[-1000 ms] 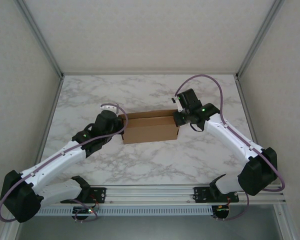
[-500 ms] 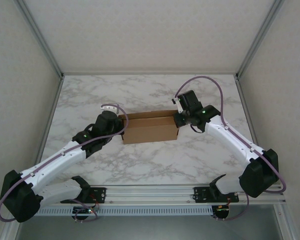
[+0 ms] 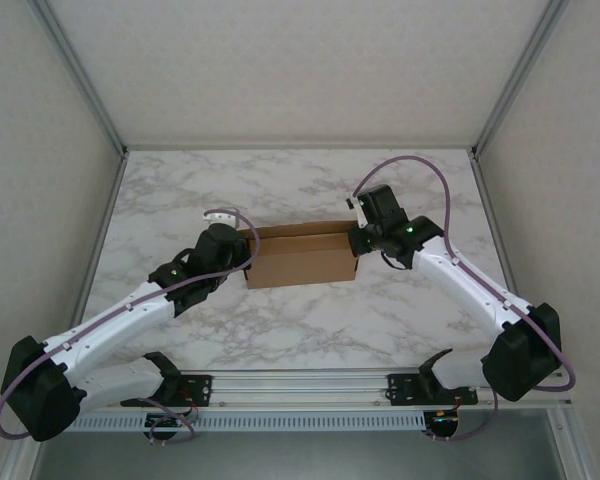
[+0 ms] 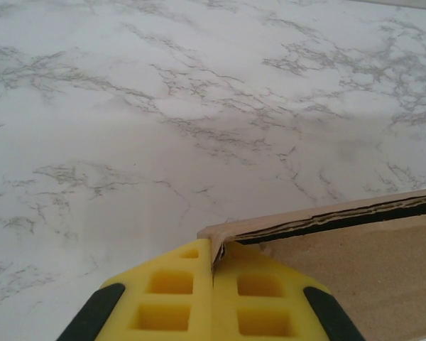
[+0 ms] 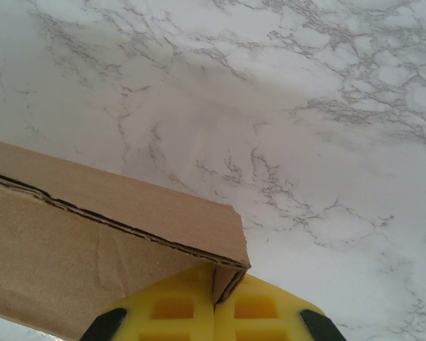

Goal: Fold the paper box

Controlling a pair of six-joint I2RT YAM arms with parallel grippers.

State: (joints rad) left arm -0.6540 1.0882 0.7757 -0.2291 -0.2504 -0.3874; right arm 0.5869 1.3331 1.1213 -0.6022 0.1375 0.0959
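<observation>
Seen against the white marble surface (image 3: 310,330), mid-depth and roughly centred between the two arms, is the paper box (image 3: 300,262). It is plain brown corrugated cardboard, long axis running left-right, front wall facing the arm bases.

Left arm (image 3: 120,315) reaches in diagonally to the box's left end. Right arm (image 3: 470,285) mirrors it to the right end, with a purple cable (image 3: 420,165) looping above its wrist.

The box is partly formed: the top external view shows a standing front panel and a back edge behind it, with an open channel between them. Its raw fluted edge is visible in both wrist views.

Left pincer (image 4: 213,259): closed, yellow pads (image 4: 174,284) pressed together with the box's left corner edge pinched between them. The cardboard there looks slightly crushed.

Right pincer (image 5: 214,284): closed, clamped on the short end wall at the box's right corner. The side wall folds away to the left of it.

Whether the box bottom sits fully flat on the surface, I can't tell.
</observation>
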